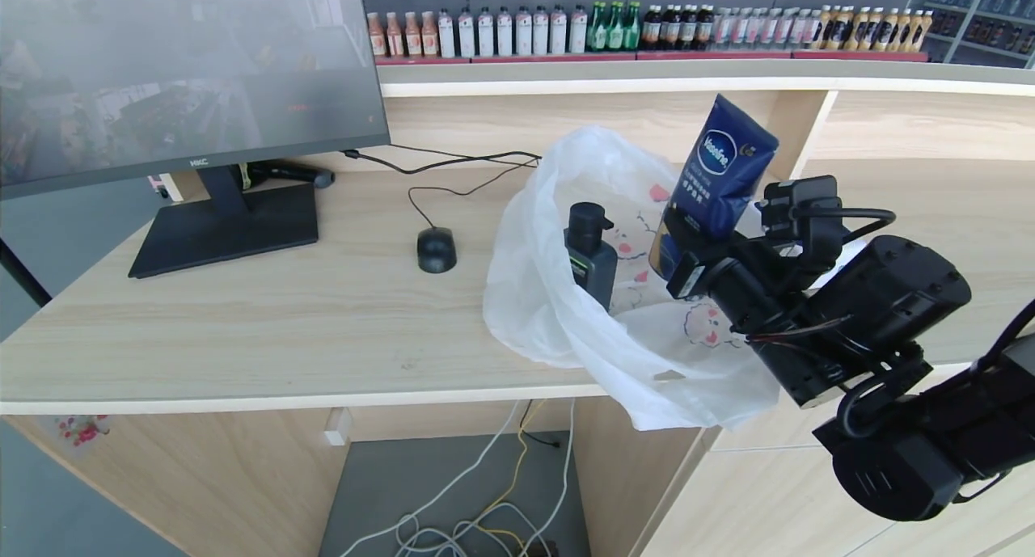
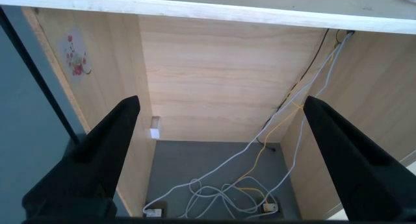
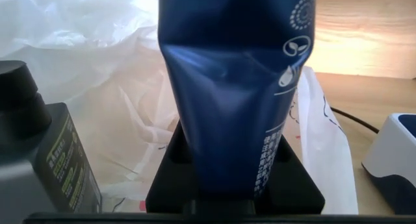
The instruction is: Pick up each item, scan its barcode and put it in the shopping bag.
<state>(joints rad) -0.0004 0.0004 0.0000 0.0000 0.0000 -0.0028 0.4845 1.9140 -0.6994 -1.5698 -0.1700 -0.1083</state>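
The left gripper (image 2: 221, 110) hangs low before the open space under the desk, and its fingers (image 2: 104, 152) are spread wide with nothing between them. Past them, white and yellow cables (image 2: 227, 182) trail down to the floor below the desk (image 1: 283, 314).

Up at desk height on the robot's right, the right gripper (image 1: 686, 254) pinches the lower end of a dark blue tube (image 1: 718, 173). The fingers are pressed against the tube's sides, and it stands up, leaning slightly to the right. The tube is held in the air over the open mouth of the white shopping bag (image 1: 550, 322), which sits at the desk's front right with part of it drooping over the edge.

Inside the bag a dark grey bottle (image 1: 592, 254) with a black cap stands upright, just left of the tube and apart from it. In the right wrist view, a white and blue object (image 3: 393, 159) rests on the desk beside the bag.

Left of the bag lies a black mouse (image 1: 437, 250), its cord running back along the desk. Farther left stands a monitor (image 1: 178, 64) on a flat black base. Beyond the desk, a shelf (image 1: 647, 56) carries a long row of bottles.
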